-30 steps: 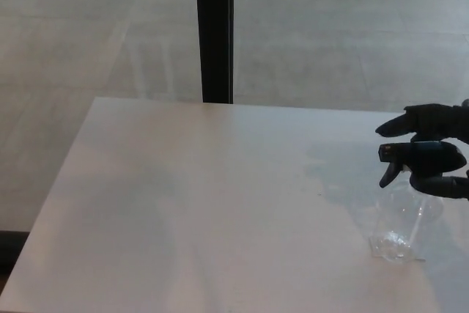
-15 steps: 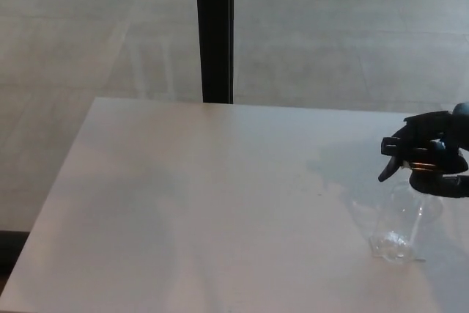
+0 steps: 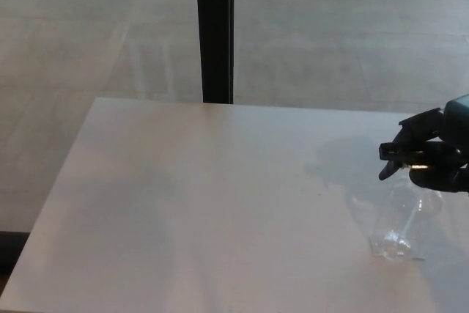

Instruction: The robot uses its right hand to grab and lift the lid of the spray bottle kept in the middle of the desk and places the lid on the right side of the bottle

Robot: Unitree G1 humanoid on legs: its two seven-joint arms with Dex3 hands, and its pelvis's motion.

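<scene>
A clear plastic spray bottle [image 3: 401, 225] stands on the white desk [image 3: 220, 196] near its right side. Its dark trigger-spray lid [image 3: 396, 157] sits at the bottle's top, nozzle and trigger pointing left. My right hand [image 3: 437, 153] comes in from the right edge with its black fingers wrapped around the lid's head. The lid's tube still runs down inside the bottle. My left hand does not show.
A black vertical post [image 3: 214, 31] rises behind the desk's far edge, with grey floor around it. The desk's bare surface stretches left of the bottle.
My right hand went from spread fingers around the lid to closed on it. The lid sits about where it was a second ago; the bottle stays put.
</scene>
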